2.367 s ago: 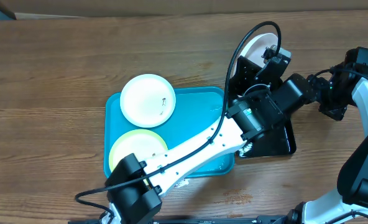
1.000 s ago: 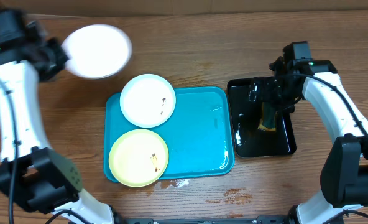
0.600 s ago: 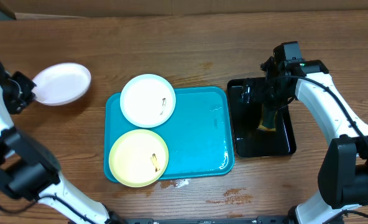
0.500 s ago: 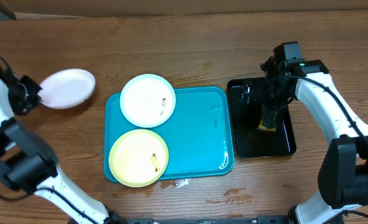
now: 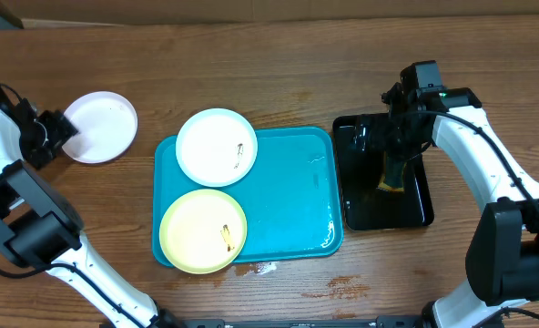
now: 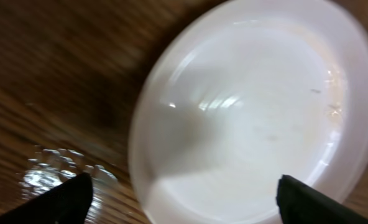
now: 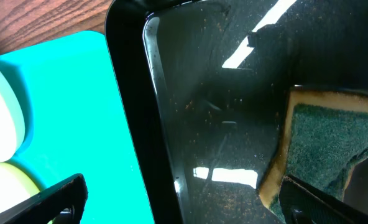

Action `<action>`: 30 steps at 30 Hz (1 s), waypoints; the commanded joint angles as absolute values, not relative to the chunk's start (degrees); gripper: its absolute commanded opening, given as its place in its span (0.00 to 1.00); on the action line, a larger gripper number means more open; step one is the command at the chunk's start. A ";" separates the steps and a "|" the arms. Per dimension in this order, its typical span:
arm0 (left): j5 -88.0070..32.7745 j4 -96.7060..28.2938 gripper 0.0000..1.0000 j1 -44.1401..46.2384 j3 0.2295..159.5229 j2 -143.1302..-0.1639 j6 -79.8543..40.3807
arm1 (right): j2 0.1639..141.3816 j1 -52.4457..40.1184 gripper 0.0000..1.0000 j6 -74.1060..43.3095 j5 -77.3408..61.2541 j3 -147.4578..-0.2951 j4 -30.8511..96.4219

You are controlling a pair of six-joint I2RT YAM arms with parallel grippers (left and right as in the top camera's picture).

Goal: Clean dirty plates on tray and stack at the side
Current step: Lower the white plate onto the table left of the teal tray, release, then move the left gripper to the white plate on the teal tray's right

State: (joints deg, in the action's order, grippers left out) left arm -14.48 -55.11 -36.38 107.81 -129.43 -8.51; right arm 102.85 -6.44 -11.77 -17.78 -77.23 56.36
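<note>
A white plate [image 5: 101, 128] [image 6: 252, 112] lies on the wood left of the turquoise tray [image 5: 292, 196]. My left gripper [image 5: 62, 134] [image 6: 184, 202] is open, its fingers [image 6: 69, 198] standing wide on either side of that plate's near rim. On the tray rest a second white plate [image 5: 217, 147] with small dark smears and a pale yellow plate [image 5: 203, 230] with a brown smear. My right gripper [image 5: 397, 132] [image 7: 187, 202] hangs open over the black tray [image 5: 361, 196], holding nothing.
A green and yellow sponge [image 5: 390, 173] [image 7: 327, 143] lies in the glossy black tray [image 7: 190, 93] right of the turquoise tray [image 7: 59, 124]. Water shines on the wood near the tray's front edge [image 5: 265, 268] and beside the left plate [image 6: 47, 171].
My left arm swung the white plate from above the tray out to the left, set it down on the wood and opened. The right arm has moved left, over the black tray.
</note>
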 commanded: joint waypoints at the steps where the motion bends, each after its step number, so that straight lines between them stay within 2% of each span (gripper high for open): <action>1: -26.94 -59.13 0.99 -35.97 115.33 -128.57 -6.81 | 101.75 -6.26 1.00 -11.68 -18.09 -77.08 56.03; 2: -28.86 -63.94 0.95 -35.40 118.93 -128.57 -6.83 | 101.75 -6.26 1.00 -11.68 -18.09 -77.08 56.25; 5: -30.89 -70.81 0.92 -33.34 122.76 -128.55 -6.31 | 101.75 -6.26 1.00 -11.55 -18.06 -77.08 56.71; 7: -31.59 -74.30 0.75 -30.61 123.61 -128.55 -4.34 | 101.75 -6.26 1.00 -9.28 -18.06 -77.08 57.54; 9: -31.11 -76.73 0.66 -27.33 123.39 -128.60 -2.33 | 101.75 -6.26 1.00 -8.45 -17.89 -77.08 58.26; 10: -29.28 -77.54 0.48 -24.45 122.54 -128.64 -1.19 | 101.75 -6.26 1.00 -8.47 -17.65 -77.08 58.78; 11: -26.83 -77.71 0.42 -22.33 121.89 -128.64 -1.23 | 101.75 -6.26 1.00 -8.47 -17.63 -77.08 59.09; 12: -24.01 -77.67 0.40 -20.03 121.19 -128.64 -1.26 | 101.75 -6.26 1.00 -8.49 -17.65 -77.08 59.44; 21: -6.90 -77.73 0.48 -4.08 118.96 -128.68 -2.44 | 101.75 -6.26 1.00 -8.56 -17.67 -77.08 59.94; 30: -1.45 -80.86 0.50 -1.37 118.91 -128.68 -5.39 | 101.75 -6.26 1.00 -8.71 -17.67 -77.08 60.40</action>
